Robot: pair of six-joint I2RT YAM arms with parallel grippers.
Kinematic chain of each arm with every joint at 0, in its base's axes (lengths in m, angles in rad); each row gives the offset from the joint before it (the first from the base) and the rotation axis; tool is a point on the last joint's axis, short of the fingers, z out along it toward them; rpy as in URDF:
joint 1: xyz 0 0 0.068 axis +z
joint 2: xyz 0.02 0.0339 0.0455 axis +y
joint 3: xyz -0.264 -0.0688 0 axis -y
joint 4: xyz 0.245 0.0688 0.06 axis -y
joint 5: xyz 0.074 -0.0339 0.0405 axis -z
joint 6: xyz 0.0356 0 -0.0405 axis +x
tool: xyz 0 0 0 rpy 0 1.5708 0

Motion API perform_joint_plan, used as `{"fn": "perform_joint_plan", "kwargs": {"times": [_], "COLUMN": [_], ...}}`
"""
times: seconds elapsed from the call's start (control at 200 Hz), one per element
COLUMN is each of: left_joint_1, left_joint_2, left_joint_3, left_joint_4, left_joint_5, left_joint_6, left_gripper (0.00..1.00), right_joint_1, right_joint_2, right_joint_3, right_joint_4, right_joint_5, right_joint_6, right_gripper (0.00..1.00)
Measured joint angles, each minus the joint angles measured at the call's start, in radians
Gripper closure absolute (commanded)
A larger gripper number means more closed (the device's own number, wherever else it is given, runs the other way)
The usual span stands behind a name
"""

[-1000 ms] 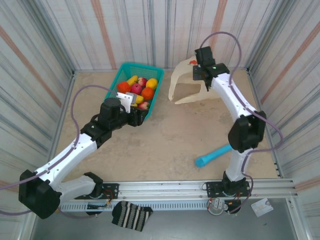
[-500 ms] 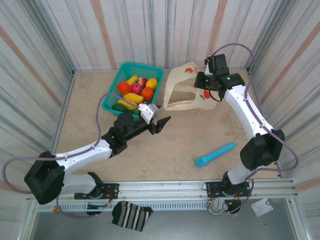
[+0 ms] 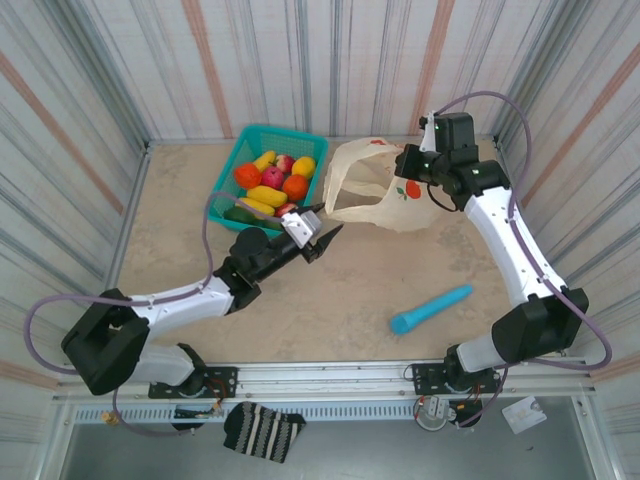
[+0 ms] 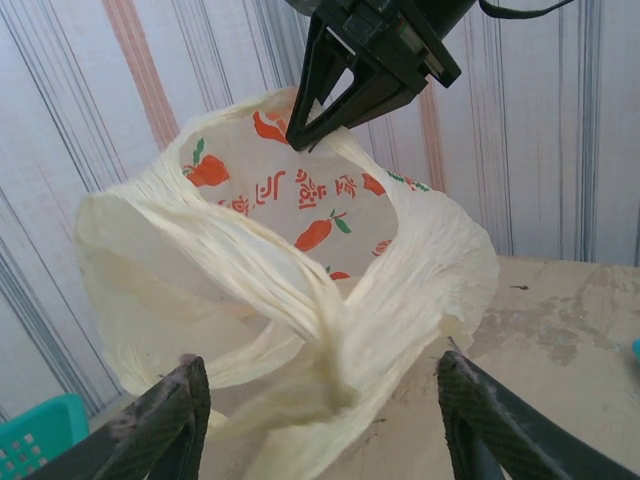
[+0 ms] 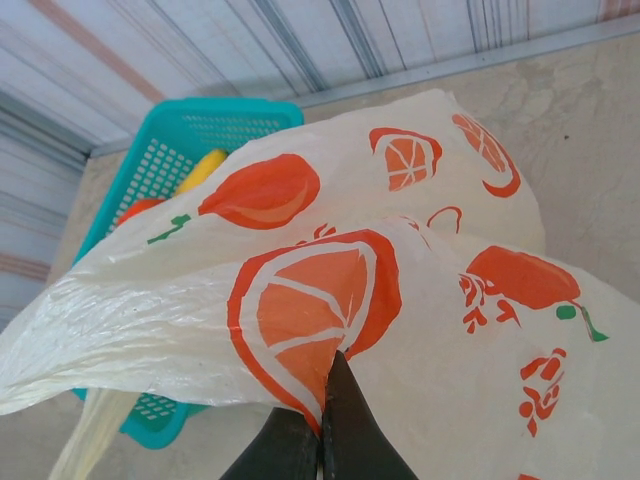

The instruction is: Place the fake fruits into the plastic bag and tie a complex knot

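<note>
Nearest me, the left gripper (image 3: 320, 238) has swung away from the teal basket (image 3: 285, 129) and now faces the plastic bag (image 3: 372, 192). Its jaws are wide, narrowing slightly, with nothing between them. The fake fruits (image 3: 272, 182) all lie in the basket still. Farther back, the right gripper (image 5: 328, 372) stays pinched tight on the bag's printed film, propping its mouth. I'd say opening the bag comes before loading.

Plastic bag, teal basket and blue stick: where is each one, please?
plastic bag (image 3: 385, 210), top external view, on its near side wall.
teal basket (image 3: 288, 131), top external view, on its far rim.
blue stick (image 3: 432, 308), top external view, on the middle of its length.
</note>
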Motion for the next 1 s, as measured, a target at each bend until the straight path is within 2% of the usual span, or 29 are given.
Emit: {"fn": "perform_joint_plan", "kwargs": {"times": [0.356, 0.771, 0.857, 0.882, 0.952, 0.997], "left_joint_1": [-0.001, -0.003, -0.003, -0.003, -0.002, -0.002], "left_joint_2": [0.029, 0.025, 0.013, 0.006, -0.012, -0.026], "left_joint_3": [0.016, 0.051, 0.054, 0.058, 0.082, 0.109], "left_joint_4": [0.007, -0.007, -0.032, -0.048, -0.1, -0.153], "left_joint_5": [0.03, 0.058, 0.064, 0.064, 0.064, 0.065], "left_joint_6": [-0.007, -0.004, 0.001, 0.001, -0.005, -0.011], "left_gripper": [0.49, 1.0, 1.0, 1.0, 1.0, 1.0], "right_joint_1": [-0.008, -0.008, -0.008, -0.008, -0.008, -0.008], "right_joint_2": [-0.008, -0.008, -0.008, -0.008, -0.008, -0.008], "right_joint_3": [-0.024, -0.029, -0.029, -0.029, -0.029, -0.029], "right_joint_4": [0.029, 0.037, 0.036, 0.034, 0.031, 0.031], "right_joint_5": [-0.051, -0.064, -0.058, -0.057, -0.058, -0.058], "right_joint_6": [0.023, 0.025, 0.024, 0.022, 0.017, 0.012], "right_gripper": [1.0, 1.0, 1.0, 0.92, 0.53, 0.4]}}
